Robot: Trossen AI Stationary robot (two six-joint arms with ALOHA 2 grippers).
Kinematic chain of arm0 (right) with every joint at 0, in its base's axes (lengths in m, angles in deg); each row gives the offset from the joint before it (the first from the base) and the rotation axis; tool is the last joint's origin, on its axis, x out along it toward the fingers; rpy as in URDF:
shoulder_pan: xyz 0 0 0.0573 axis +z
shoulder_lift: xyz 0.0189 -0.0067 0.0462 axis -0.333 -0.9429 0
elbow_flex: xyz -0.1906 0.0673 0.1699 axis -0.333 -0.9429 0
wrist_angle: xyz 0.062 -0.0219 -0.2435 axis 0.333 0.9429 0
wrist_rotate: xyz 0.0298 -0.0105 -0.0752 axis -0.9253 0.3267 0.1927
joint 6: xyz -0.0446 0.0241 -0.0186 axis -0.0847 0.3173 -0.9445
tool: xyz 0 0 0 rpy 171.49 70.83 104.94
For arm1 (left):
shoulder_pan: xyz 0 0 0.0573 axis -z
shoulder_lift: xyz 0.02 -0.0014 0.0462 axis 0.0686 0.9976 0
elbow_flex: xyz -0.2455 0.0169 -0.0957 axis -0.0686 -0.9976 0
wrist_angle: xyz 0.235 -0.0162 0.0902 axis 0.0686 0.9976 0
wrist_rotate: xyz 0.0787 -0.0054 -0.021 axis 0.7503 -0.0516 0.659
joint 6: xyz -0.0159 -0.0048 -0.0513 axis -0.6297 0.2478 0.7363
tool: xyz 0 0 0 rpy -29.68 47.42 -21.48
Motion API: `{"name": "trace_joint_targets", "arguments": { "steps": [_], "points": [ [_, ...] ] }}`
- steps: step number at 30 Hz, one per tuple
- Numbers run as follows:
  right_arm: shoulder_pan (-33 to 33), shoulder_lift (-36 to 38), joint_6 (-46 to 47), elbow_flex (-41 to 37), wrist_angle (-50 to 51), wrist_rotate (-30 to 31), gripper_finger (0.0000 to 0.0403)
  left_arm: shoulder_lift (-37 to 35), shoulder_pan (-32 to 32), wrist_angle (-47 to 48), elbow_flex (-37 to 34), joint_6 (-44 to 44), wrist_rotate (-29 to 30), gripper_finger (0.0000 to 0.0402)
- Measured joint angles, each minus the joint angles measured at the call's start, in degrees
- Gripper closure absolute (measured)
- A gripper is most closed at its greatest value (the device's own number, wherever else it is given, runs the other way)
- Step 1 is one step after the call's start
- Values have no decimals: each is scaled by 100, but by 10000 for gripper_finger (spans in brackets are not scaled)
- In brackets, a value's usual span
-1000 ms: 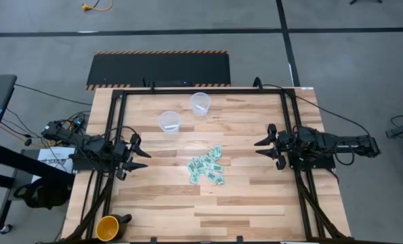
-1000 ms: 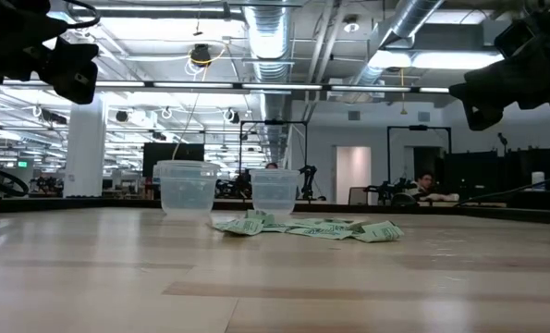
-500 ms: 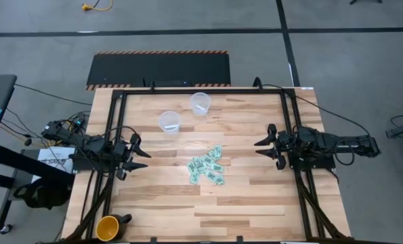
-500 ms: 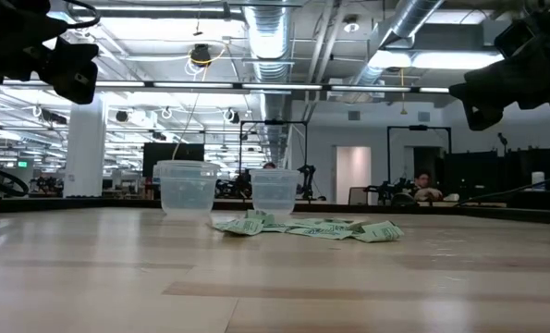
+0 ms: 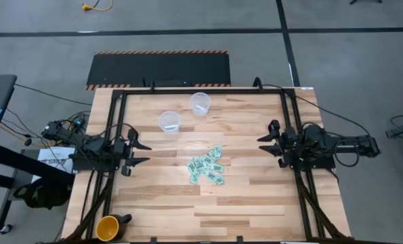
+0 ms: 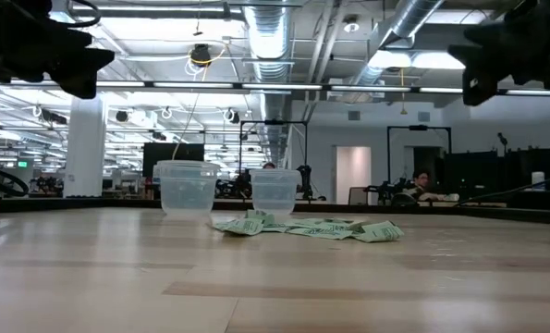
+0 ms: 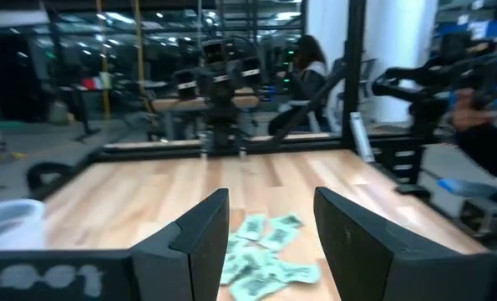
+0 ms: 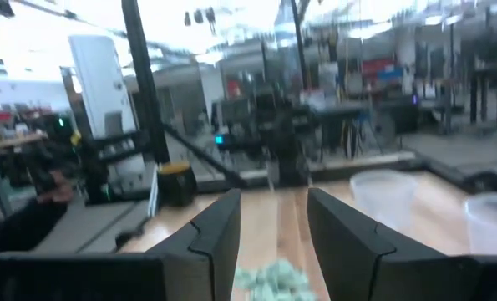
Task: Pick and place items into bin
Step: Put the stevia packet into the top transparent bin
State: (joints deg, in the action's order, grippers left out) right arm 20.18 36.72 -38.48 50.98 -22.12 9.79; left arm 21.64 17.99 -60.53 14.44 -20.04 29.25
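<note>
Several small mint-green and white wrapped pieces lie in a loose pile on the table's middle, seen low and in both wrist views. Two clear plastic cups stand on their bases beyond the pile: one nearer the left, one nearer the far edge. My left gripper hovers open near the table's left edge, pointing at the pile. My right gripper hovers open near the right edge, facing it. Both are well above the table and touch nothing.
A yellow cup sits at the near left corner. A dark frame runs round the table's far and side edges. Bare wood lies around the pile. People sit in the room beyond the table.
The right gripper has risen a little in the low view. In the high view both grippers have shifted slightly toward the far edge. The pieces and cups have stayed put.
</note>
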Motion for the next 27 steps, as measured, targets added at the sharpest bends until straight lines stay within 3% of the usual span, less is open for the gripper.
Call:
{"name": "trace_joint_targets", "arguments": {
  "steps": [3, 6, 9, 12, 27],
  "points": [
    [-4, -6, -120, 1, -379, 77, 273, 0, -1, -84, 0, -240, 119, 235],
    [-11, -65, -383, 18, -615, 540, 274, 0, -1, -293, 0, -498, 124, 235],
    [-18, -265, -584, 179, -349, 984, 274, -2, -1, -499, 0, -687, 123, 235],
    [-79, -662, -600, 470, -20, 1058, 274, -1, 0, -637, 0, -732, 123, 235],
    [-111, -4375, -601, 1773, 673, 1036, 274, 0, -1, -646, 58, -509, -118, 235]
  ]
}}
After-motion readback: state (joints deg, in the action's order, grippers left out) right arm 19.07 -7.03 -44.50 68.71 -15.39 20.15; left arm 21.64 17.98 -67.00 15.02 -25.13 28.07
